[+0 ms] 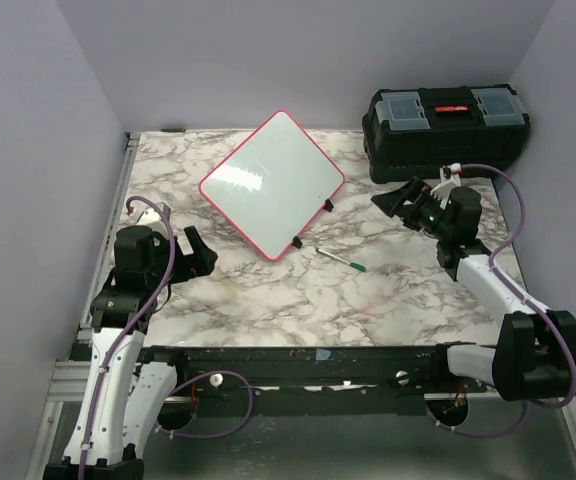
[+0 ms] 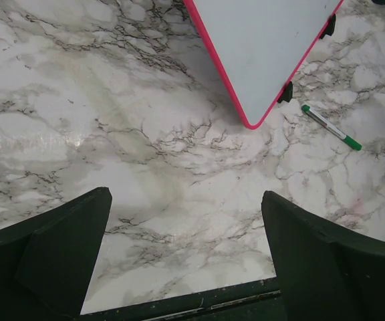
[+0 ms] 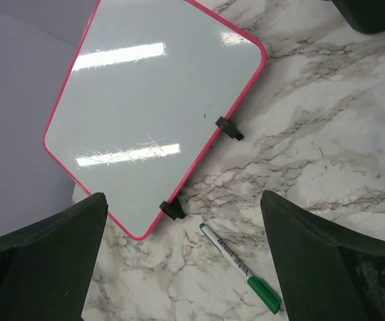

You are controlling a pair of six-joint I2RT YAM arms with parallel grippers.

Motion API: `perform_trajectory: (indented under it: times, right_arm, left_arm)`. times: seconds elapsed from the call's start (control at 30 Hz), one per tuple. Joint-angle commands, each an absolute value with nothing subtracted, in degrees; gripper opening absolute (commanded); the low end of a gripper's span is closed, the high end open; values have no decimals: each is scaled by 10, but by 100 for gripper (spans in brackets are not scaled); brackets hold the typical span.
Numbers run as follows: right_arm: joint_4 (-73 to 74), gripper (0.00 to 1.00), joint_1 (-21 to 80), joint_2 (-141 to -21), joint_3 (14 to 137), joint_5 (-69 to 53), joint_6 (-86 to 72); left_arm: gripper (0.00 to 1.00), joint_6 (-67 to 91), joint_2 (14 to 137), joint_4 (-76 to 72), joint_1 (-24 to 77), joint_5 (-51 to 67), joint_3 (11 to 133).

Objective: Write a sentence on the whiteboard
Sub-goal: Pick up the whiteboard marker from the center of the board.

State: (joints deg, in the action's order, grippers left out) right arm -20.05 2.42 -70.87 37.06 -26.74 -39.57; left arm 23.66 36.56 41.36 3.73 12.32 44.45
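I am looking down on a marble table with purple walls around it. A black toolbox sits at the far right corner, well apart from the whiteboard and marker. It has a red latch and 2 grey-lidded trays on top.

The whiteboard lies flat at the far middle of the table. It is turned like a diamond, with 1 corner pointing toward the arms. From the right wrist the board shows plain glossy white inside its pink frame, with 2 streaks of lamp glare. From the left wrist I see only its near corner.

My left claw hangs over the near left of the table, released, jaws spread wide with bare marble between them. My right claw hangs just in front of the toolbox, facing the board, also released and gripping nothing.

A green-capped marker lies on the marble just beside the board's near corner, not touching it, its cap end pointing away from the board.

2 small black clips sit on the board's near right edge.
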Motion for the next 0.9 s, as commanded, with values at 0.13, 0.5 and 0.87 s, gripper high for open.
perform_trajectory:
  times: [0.13, 0.5, 0.87]
  right_arm:
    - [-37, 100, 31, -672, 410, -212, -344]
    - [151, 100, 179, -721, 512, -59, -219]
    - [225, 95, 285, -873, 599, -3, -164]
  left_arm:
    - [98, 240, 364, 414, 45, 128, 440]
    - [98, 241, 366, 414, 56, 125, 440]
    - [99, 242, 365, 421, 72, 113, 444]
